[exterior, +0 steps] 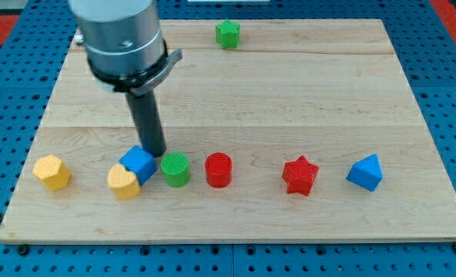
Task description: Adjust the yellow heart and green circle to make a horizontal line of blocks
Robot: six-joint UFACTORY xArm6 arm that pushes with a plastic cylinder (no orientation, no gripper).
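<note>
**Rod tip rests among a row of blocks on a wooden board**

The yellow heart (124,182) lies just below my tip (158,153) and toward the view's left, pressed against the lower left side of a blue cube (138,163). The green circle (175,169), a short ribbed cylinder, stands just below my tip and slightly to the view's right, close beside the cube; whether the two touch cannot be told. My tip, the lower end of a plain dark rod with nothing to open, close or hold, sits at the cube's upper right edge, just above the gap between the cube and the green circle. Whether it touches either block cannot be told.

Further to the view's right of my tip, a red cylinder (218,169) stands near the green circle, then a red star (300,175) and, well apart, a blue triangular block (365,172), all at about the same level. Well to the view's left of my tip sits a yellow hexagonal block (51,171). A green star-like block (228,34) rests far above my tip, near the top edge of the wooden board (289,100). The arm's grey housing (124,38) rises above the rod at the view's upper left.
</note>
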